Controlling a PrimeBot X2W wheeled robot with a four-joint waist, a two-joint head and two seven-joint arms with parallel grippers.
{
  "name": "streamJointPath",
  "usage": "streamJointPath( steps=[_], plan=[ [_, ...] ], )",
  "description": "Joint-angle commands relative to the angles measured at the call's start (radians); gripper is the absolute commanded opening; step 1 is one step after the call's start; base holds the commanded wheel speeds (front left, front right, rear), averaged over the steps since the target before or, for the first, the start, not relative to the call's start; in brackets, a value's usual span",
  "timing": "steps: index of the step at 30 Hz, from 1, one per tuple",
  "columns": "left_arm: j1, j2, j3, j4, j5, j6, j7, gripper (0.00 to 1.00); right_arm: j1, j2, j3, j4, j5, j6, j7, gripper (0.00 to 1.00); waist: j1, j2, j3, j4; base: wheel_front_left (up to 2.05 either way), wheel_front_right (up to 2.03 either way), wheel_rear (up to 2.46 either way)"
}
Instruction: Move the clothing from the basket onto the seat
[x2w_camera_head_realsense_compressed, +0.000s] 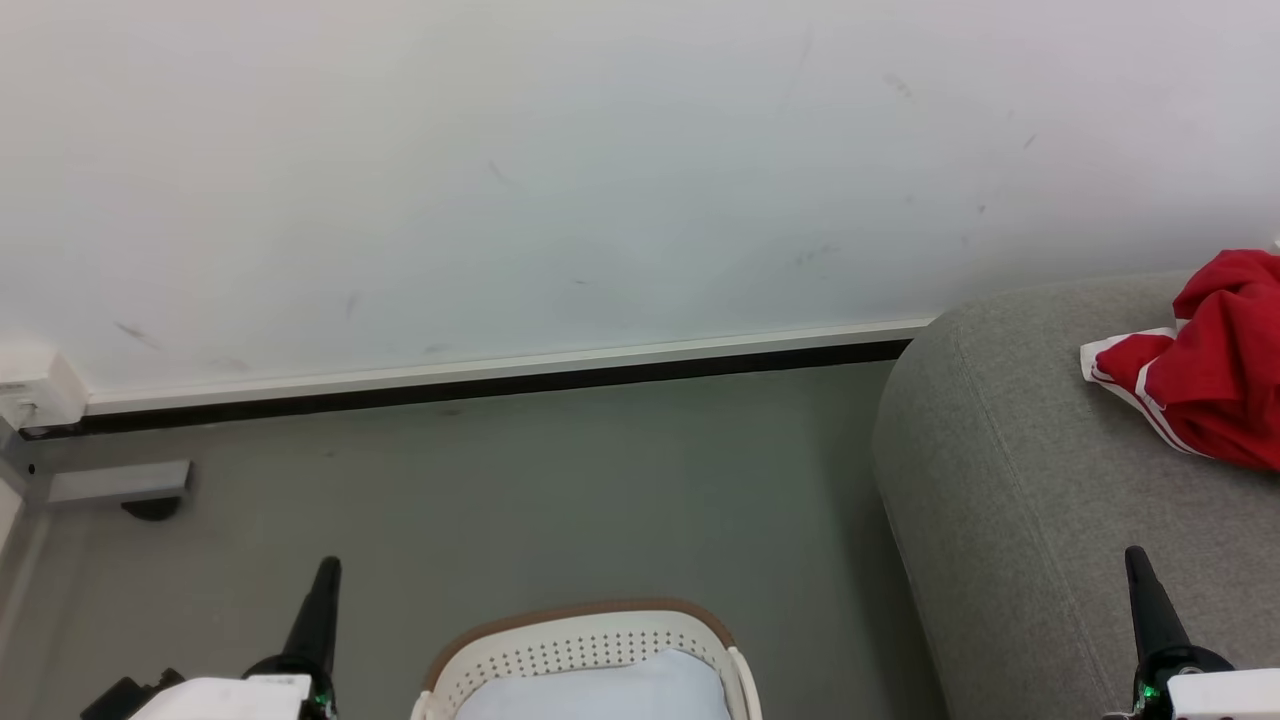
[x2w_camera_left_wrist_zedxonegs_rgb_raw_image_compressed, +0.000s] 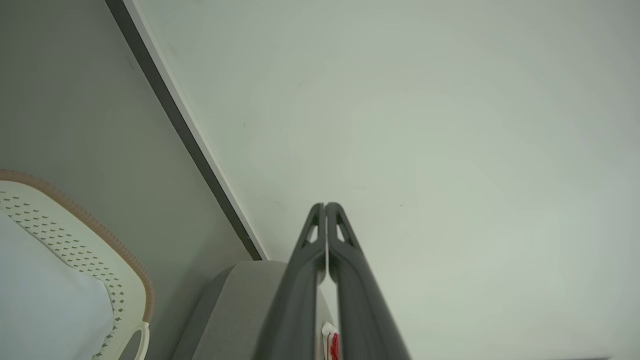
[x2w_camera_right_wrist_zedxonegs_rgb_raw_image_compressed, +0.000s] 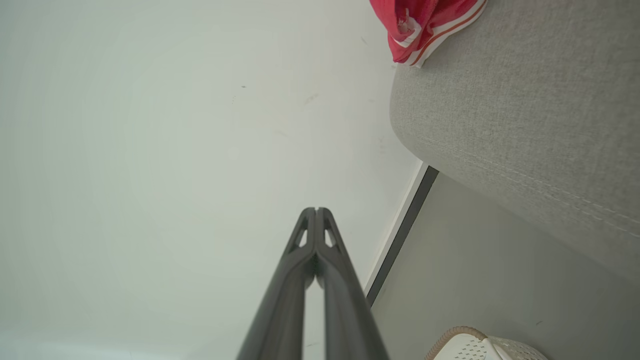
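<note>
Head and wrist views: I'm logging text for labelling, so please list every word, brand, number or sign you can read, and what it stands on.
No text can be read in any of the views.
The clothing on the seat: white stripes, no lettering; a pale patch on it is too blurred to read.
The basket: perforations and a brown rim, no label.

grey seat (x2w_camera_head_realsense_compressed: 1010, 500) has the red clothing (x2w_camera_head_realsense_compressed: 1215, 365) bunched on top, and the basket (x2w_camera_head_realsense_compressed: 590, 650) sits on the grey floor (x2w_camera_head_realsense_compressed: 560, 490) beside it

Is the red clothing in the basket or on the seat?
On the seat: the clothing lies crumpled on its grey top, apart from the basket.
</note>
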Motion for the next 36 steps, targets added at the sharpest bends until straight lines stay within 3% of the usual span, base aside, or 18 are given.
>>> streamJointPath(
  steps=[1,27,36],
  plan=[
    [-0.016,0.002,0.008,-0.006,-0.03,-0.008,0.009,0.0,-0.019,-0.004,-0.007,-0.009,0.024,-0.002,0.007,0.0,-0.0001,0.0,0.0,0.001,0.0,0.0,0.0],
    [-0.03,-0.003,0.044,-0.006,-0.209,-0.036,0.056,0.0,-0.029,-0.002,-0.035,-0.018,0.204,-0.002,0.058,0.0,-0.0001,0.0,0.006,0.013,0.0,0.0,0.0],
    [-0.029,-0.003,0.044,-0.006,-0.208,-0.034,0.056,0.0,-0.029,-0.001,-0.036,-0.017,0.199,-0.002,0.06,0.0,-0.0001,0.0,0.006,0.013,0.0,0.0,0.0]
  ],
)
